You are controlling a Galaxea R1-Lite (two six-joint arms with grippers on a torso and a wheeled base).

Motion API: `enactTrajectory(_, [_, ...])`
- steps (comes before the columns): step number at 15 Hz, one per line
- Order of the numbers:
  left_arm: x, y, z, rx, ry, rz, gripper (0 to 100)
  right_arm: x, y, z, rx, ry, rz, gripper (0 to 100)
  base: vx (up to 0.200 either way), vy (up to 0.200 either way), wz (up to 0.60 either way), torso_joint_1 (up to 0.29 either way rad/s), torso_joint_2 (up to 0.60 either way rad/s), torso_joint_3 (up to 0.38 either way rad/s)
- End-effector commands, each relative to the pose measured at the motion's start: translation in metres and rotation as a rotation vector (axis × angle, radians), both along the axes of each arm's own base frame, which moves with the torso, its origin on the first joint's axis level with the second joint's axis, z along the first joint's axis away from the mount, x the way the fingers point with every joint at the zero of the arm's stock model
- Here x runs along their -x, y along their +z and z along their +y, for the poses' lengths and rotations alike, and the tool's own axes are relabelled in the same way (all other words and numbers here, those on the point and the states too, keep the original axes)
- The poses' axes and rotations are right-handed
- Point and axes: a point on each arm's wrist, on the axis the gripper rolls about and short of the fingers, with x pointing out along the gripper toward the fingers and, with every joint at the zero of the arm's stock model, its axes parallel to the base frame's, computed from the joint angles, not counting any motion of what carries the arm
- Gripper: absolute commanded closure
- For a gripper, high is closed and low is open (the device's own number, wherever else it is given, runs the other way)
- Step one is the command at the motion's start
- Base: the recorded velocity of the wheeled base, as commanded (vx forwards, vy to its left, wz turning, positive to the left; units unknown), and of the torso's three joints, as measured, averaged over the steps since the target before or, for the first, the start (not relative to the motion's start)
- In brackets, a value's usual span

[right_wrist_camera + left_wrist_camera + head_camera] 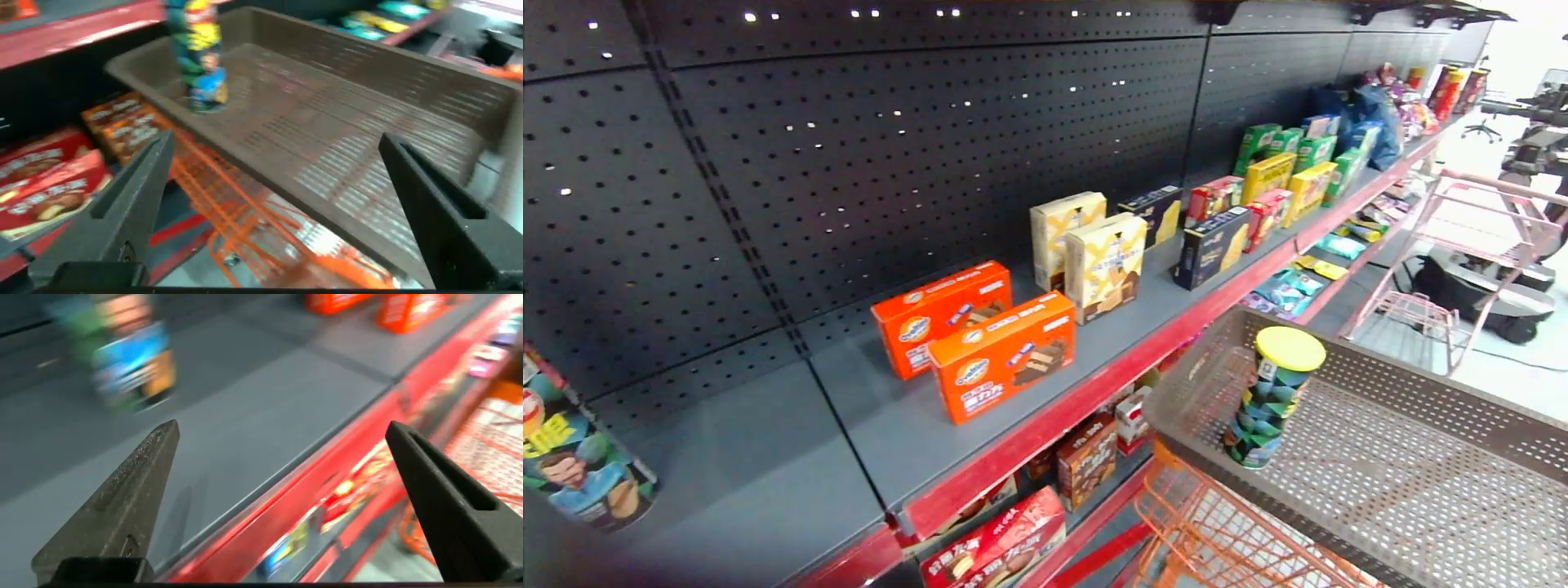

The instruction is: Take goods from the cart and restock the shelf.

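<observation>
The left claw [282, 431] is hanging with its two dark fingers spread wide apart and nothing between them, above the grey shelf [270, 400]. A blurred shelf canister [131, 355] is standing on the board beyond it. The right claw [275, 141] is gaping just as wide and is also empty, hovering over the brown perforated cart tray [351, 114].

In the head view, a black pegboard wall [890, 147] is taking up the upper left and centre of the frame. The shelf [768, 474], with its red front edge, is running from the lower left up to the upper right. The cart tray [1421, 457] is sitting at the lower right, just beside that red edge, with an orange wire basket [1225, 531] showing beneath it.

Two orange boxes [1005, 355] are standing at centre frame. Two cream boxes [1104, 265] and some dark blue boxes [1213, 245] are lining up to their right.

The yellow-lidded canister [1274, 400] is standing upright in the tray's left corner. The shelf canister [572, 457] is standing at the far left edge.
</observation>
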Motion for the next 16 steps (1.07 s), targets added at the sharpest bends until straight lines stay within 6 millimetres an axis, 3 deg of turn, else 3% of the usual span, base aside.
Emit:
enactTrajectory(1, [0.000, 0.000, 0.000, 0.000, 0.000, 0.001, 0, 0.000, 0.000, 0.000, -0.001, -0.001, 0.001, 0, 0.000, 0.000, 0.00, 0.000, 0.00, 0.000])
enactTrajectory(4, [0.000, 0.000, 0.000, 0.000, 0.000, 0.001, 0, 0.000, 0.000, 0.000, 0.003, -0.001, 0.003, 0, 0.000, 0.000, 0.00, 0.000, 0.00, 0.000])
enactTrajectory(5, [0.000, 0.000, 0.000, -0.001, 0.000, 0.001, 0, 0.004, 0.037, 0.000, 0.009, 0.005, -0.048, 0, 0.000, 0.000, 0.00, 0.000, 0.00, 0.000])
enactTrajectory(6, [0.000, 0.000, 0.000, 0.002, 0.000, 0.001, 0, -0.013, 0.079, 0.000, 0.010, -0.007, 0.020, 0, 0.000, 0.000, 0.00, 0.000, 0.00, 0.000])
enactTrajectory(7, [0.000, 0.000, 0.000, 0.000, 0.002, 0.001, 0, -0.025, 0.094, -0.001, 0.011, -0.047, 0.049, 0, 0.000, 0.000, 0.00, 0.000, 0.00, 0.000])
enactTrajectory(8, [0.000, 0.000, 0.000, 0.002, 0.002, 0.001, 0, -0.036, 0.146, -0.005, 0.008, -0.231, -0.030, 0, 0.000, 0.000, 0.00, 0.000, 0.00, 0.000])
enactTrajectory(9, [0.000, 0.000, 0.000, 0.002, 0.002, 0.001, 0, -0.038, 0.155, -0.006, 0.009, -0.300, -0.016, 0, 0.000, 0.000, 0.00, 0.000, 0.00, 0.000])
enactTrajectory(13, [0.000, 0.000, 0.000, 0.000, 0.002, 0.001, 0, -0.037, 0.135, -0.006, 0.016, -0.325, 0.092, 0, 0.000, 0.000, -0.45, 0.001, 0.00, 0.001])
enactTrajectory(15, [0.000, 0.000, 0.000, 0.000, 0.000, 0.001, 0, -0.040, 0.130, -0.006, 0.016, -0.281, 0.118, 0, 0.000, 0.000, -0.30, -0.001, 0.00, -0.001])
enactTrajectory(16, [0.000, 0.000, 0.000, 0.000, 0.002, 0.001, 0, -0.046, 0.123, -0.004, -0.032, -0.170, 0.156, 0, 0.000, 0.000, 0.00, 0.000, 0.00, 0.000])
